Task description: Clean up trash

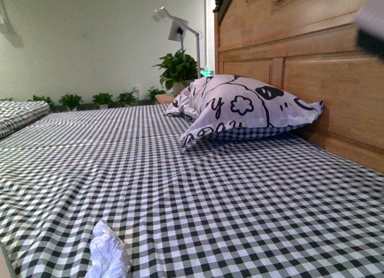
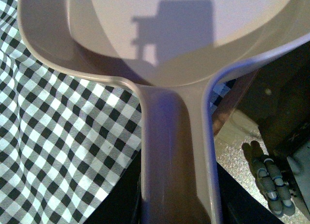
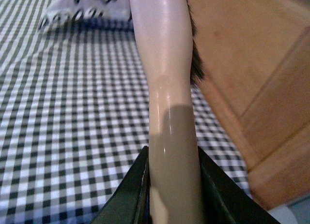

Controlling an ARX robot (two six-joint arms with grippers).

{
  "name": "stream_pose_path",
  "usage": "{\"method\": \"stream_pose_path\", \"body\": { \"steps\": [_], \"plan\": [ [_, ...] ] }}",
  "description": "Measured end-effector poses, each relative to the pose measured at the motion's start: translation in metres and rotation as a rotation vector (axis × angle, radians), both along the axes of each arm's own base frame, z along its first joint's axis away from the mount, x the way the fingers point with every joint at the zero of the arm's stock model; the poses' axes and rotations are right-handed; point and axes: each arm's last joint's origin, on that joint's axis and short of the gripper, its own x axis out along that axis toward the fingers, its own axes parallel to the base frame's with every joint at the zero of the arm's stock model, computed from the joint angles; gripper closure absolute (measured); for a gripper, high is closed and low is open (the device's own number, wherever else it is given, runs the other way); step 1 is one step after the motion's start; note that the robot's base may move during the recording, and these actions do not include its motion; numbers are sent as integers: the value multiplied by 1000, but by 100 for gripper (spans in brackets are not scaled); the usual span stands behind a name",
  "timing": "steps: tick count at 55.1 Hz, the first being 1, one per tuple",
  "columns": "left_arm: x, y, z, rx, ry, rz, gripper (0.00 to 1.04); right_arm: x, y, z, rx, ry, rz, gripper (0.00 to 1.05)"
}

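Observation:
The trash [image 1: 108, 254], a crumpled white paper wad, lies on the checked bedspread near the front edge at lower left of the front view. My left gripper [image 2: 177, 204] is shut on the handle of a beige dustpan [image 2: 174, 35], whose pan is held over the bed's edge. My right gripper [image 3: 172, 185] is shut on the beige handle of a brush [image 3: 162, 64]; its dark bristles [image 3: 196, 64] show beside the wooden headboard. The trash shows in neither wrist view. A blurred dark shape [image 1: 372, 26] sits at the front view's top right corner.
A white pillow with black cartoon print [image 1: 240, 107] leans against the wooden headboard [image 1: 324, 68] at the right. The black-and-white checked bedspread [image 1: 198, 188] covers the bed. Potted plants [image 1: 177, 68] and a lamp stand behind the bed. Floor [image 2: 237, 146] shows beside the bed.

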Motion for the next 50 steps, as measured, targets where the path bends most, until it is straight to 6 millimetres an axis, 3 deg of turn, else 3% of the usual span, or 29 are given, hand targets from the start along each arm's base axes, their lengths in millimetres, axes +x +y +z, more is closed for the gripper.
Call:
{"method": "stream_pose_path", "body": {
  "steps": [8, 20, 33, 50],
  "plan": [
    [0, 0, 0, 1, 0, 0, 79, 50, 33, -8, -41, 113, 102, 82],
    [0, 0, 0, 1, 1, 0, 79, 89, 73, -34, -159, 287, 212, 82],
    [0, 0, 0, 1, 1, 0, 79, 104, 106, -70, -283, 457, 302, 82],
    [0, 0, 0, 1, 1, 1, 79, 103, 137, -81, -303, 506, 362, 82]
  ]
}}
